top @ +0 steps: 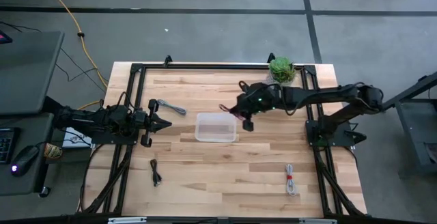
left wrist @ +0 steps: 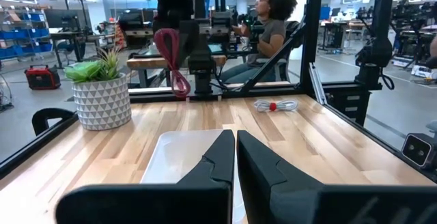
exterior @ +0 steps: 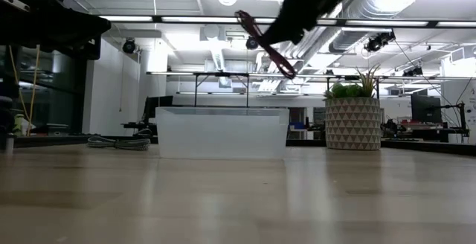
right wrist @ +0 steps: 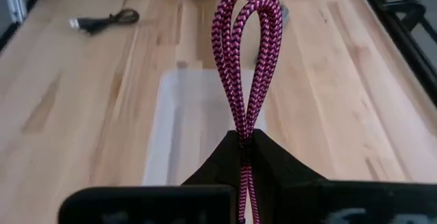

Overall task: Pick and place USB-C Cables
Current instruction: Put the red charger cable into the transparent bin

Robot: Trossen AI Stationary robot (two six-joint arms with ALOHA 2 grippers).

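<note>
- From my seat, the black cable [top: 156, 173] and the white cable with a red tie [top: 291, 180] lie nearest the table's [top: 259, 176] front edge, one on the left side and one on the right, well apart from each other.
- I see the clear plastic bin [top: 216, 128] sitting mid-table, and nothing shows inside it.
- My right gripper [top: 239, 110] hangs over the bin's right edge, raised above the rim, with its fingers clenched on the dark red braided cable [right wrist: 247, 60].
- That cable's loops stick out past the fingertips; the low view shows it in the air above the bin.
- My left gripper [top: 164, 122] rests at the left of the table, pointing toward the bin, fingers pressed together and grasping nothing.
- The grey cable [top: 171, 106] lies just behind the left gripper, on the wood.
- A potted plant [top: 281, 69] stands at the far edge.
- Beyond the table, the left wrist view shows a seated person [left wrist: 268, 29].
</note>
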